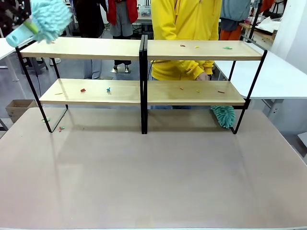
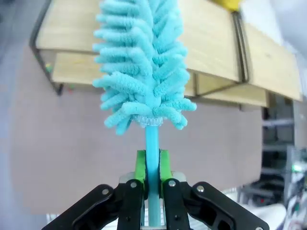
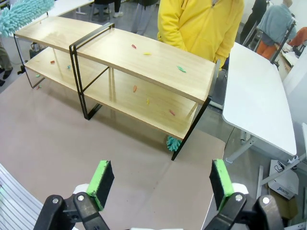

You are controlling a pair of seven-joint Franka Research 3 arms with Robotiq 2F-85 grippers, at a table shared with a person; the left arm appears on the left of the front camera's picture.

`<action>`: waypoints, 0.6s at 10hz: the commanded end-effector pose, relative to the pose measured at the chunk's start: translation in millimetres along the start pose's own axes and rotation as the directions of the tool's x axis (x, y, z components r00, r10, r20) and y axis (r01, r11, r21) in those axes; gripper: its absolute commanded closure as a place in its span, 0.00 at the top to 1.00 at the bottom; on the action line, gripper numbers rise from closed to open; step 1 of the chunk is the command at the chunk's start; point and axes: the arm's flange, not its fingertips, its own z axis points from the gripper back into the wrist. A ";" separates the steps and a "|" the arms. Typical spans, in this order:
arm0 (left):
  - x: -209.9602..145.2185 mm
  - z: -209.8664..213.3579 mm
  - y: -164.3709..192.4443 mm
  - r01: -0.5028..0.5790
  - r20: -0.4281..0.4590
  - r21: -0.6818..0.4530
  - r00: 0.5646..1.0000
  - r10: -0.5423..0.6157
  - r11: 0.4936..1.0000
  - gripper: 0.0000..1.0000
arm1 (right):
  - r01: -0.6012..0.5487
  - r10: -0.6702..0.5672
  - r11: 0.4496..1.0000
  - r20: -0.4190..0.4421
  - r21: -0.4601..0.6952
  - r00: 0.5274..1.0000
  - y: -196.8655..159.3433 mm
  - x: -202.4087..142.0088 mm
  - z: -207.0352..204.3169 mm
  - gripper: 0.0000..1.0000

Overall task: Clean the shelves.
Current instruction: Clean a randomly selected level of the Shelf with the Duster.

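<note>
The wide two-tier rack of light wooden shelves [image 1: 86, 48] on a thin black frame stands at the far side of the grey-brown table [image 1: 153, 172]. The left claw [image 2: 152, 165] is clamped on the thin handle of a fluffy turquoise duster [image 2: 144, 67]. The duster's head is at the outer end of the top-left board; I cannot tell whether it touches. The right claw [image 3: 160, 178] stands wide, holding nothing. Small coloured scraps [image 1: 83, 89] lie on the boards. A person in a yellow jacket [image 1: 184, 19] stands behind the rack, and a second teal duster [image 1: 223, 116] lies by its right foot.

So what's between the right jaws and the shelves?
Bare tabletop, in the right wrist view; a teal duster sits by the shelves' end leg.
</note>
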 end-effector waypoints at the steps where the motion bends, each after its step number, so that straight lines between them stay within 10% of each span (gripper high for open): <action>1: -16.4 37.1 29.7 0.182 -0.033 -0.234 0.980 -0.195 0.955 0.12 | 0.003 -0.003 1.000 0.003 0.007 1.000 -1.3 0.3 0.3 1.00; 6: 12.6 120.1 167.8 0.475 0.086 -0.473 0.863 -0.498 0.742 0.12 | 0.003 -0.003 1.000 0.003 0.007 1.000 -1.3 0.3 0.3 1.00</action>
